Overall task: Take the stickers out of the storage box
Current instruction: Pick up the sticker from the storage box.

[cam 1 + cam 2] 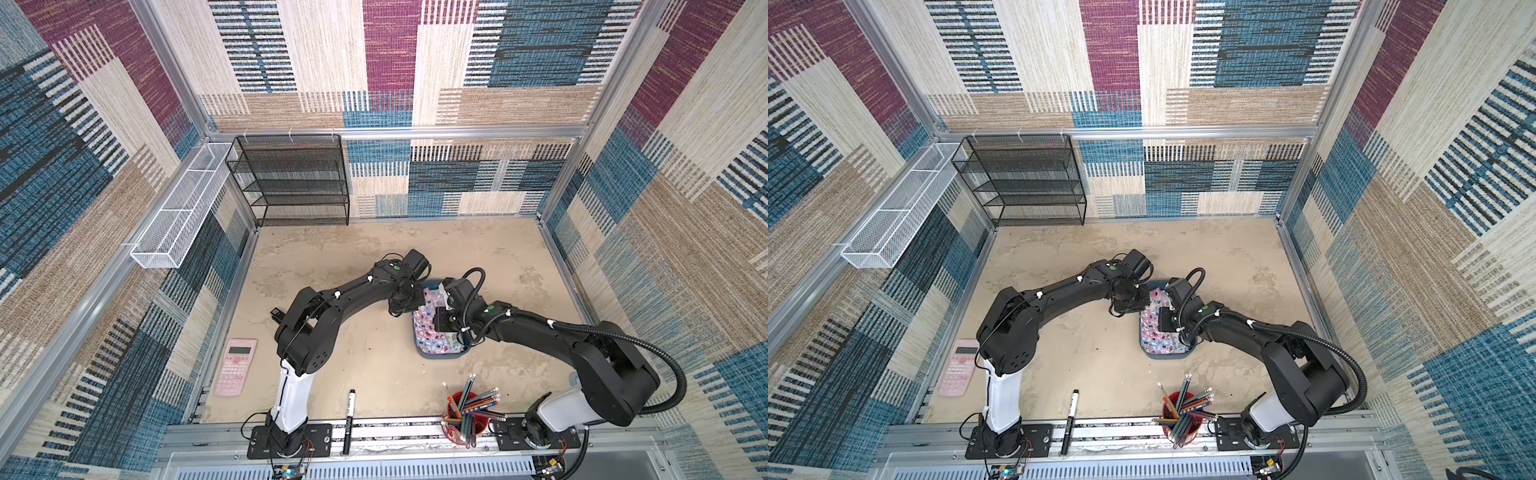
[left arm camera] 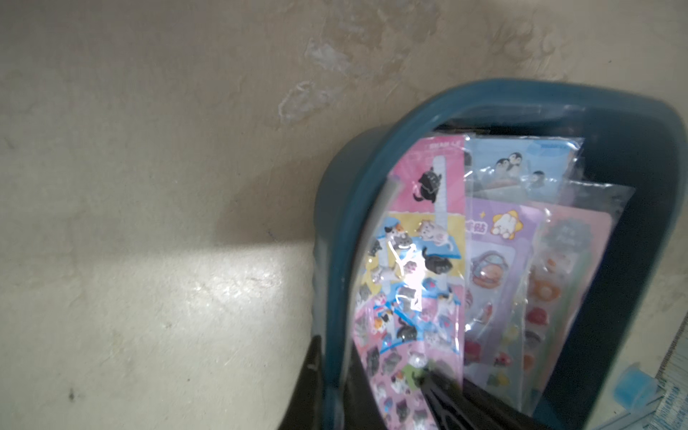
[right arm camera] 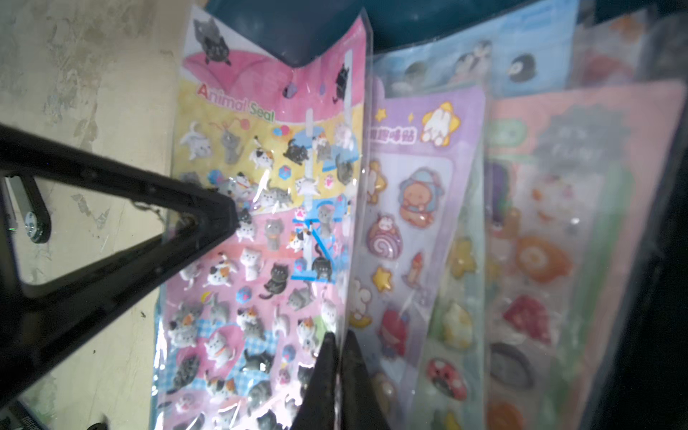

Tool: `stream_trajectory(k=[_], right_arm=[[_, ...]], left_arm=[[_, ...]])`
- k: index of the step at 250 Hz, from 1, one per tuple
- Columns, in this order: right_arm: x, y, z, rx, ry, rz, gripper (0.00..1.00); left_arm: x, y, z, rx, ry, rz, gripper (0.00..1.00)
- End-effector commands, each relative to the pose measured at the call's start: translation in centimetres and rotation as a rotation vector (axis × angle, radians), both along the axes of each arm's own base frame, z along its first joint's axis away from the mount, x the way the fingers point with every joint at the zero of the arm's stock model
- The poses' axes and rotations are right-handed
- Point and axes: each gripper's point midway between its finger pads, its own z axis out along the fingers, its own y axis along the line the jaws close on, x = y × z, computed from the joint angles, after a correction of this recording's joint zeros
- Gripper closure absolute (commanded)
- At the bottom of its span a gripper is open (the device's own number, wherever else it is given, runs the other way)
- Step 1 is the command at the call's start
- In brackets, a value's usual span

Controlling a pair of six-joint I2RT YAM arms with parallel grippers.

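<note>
Cat sticker sheet likely light, floppy, slick; long edge best hold. Right tool pinched shut there; left tool clamps storage box rim.

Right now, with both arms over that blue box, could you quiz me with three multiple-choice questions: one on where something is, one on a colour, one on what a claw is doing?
1. Where is the pink calculator? A held by an arm; B flat on the table; C standing on end.
2. What colour is the pencil cup? A red; B green; C white.
3. The right gripper is: A wide open; B shut on the cat sticker sheet; C out of sight.
Answers: 1 B, both top views show it lying on the table. 2 A, its wall shows red in both top views. 3 B, in the right wrist view its fingers pinch that sheet's edge.
</note>
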Motion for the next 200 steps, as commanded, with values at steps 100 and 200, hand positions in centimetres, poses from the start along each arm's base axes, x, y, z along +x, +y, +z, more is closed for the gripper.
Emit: stream_trajectory(k=[100, 200], right_arm=[[3.1, -3.3, 7.9, -0.045, -0.256, -0.115, 1.00], [5.1, -5.3, 17.3, 0.041, -0.535, -0.199, 1.00]], left_arm=[[1.4, -0.8, 6.4, -0.166, -0.140, -0.005, 0.13], [2.4, 0.5, 16.1, -0.317, -0.423, -0.114, 0.14]])
